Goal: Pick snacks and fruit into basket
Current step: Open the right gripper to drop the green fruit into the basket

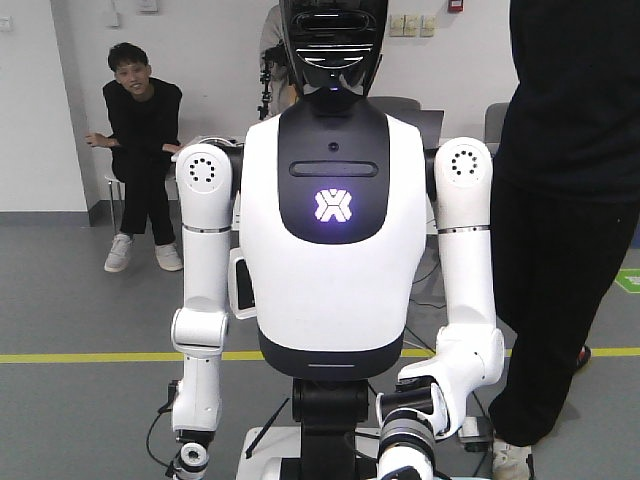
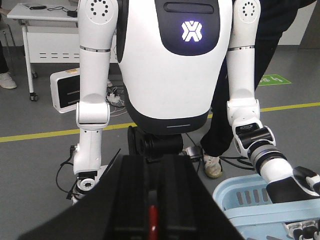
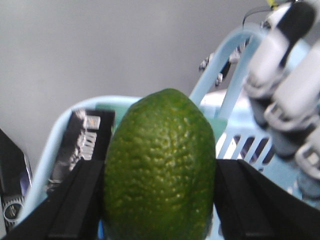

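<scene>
Right gripper (image 3: 160, 200) clamps the bumpy green fruit (image 3: 160, 165) between both fingers (image 3: 65, 210), directly above the light-blue basket (image 3: 220, 75). Black packet (image 3: 80, 145) lies inside, left. Left gripper (image 2: 152, 220): finger state unclear.

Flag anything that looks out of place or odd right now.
Nothing looks spilled or damaged. The right gripper clamps the bumpy green fruit squarely over the light-blue basket, where a black packet already lies. One oddity: a humanoid hand grips the basket's handle.
</scene>
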Robot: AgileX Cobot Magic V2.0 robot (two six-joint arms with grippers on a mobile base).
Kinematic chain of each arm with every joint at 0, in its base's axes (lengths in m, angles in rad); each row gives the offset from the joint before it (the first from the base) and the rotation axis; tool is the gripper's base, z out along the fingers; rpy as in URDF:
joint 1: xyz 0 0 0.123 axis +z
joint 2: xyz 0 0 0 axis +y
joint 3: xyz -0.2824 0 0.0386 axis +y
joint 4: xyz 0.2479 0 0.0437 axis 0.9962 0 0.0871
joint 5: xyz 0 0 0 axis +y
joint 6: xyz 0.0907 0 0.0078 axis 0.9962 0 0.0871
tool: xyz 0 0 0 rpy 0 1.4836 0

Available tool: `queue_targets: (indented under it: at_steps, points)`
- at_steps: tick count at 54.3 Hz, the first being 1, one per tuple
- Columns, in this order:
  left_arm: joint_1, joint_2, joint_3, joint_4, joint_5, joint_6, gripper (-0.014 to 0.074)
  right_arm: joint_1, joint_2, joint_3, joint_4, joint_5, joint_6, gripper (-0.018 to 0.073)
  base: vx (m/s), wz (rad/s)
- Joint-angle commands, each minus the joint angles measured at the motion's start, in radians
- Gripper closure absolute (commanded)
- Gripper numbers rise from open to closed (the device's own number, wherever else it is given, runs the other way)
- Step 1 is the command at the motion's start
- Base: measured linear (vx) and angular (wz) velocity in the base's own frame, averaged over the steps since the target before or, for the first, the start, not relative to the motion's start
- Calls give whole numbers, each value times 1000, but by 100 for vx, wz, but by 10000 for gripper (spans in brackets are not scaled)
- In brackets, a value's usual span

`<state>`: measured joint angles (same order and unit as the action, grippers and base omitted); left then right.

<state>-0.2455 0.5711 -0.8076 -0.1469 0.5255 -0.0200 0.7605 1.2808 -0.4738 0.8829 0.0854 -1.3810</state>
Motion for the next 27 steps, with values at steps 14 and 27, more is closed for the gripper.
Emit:
queue_targets:
  at_steps: [14,27]
  points:
    - [-4,0,-24,-12,-73,-2,605,-10,76,-27,19,-223,2,328,0,0]
    - [-4,0,-24,-12,-73,-2,605,-10,76,-27,60,-171,9,144,0,0]
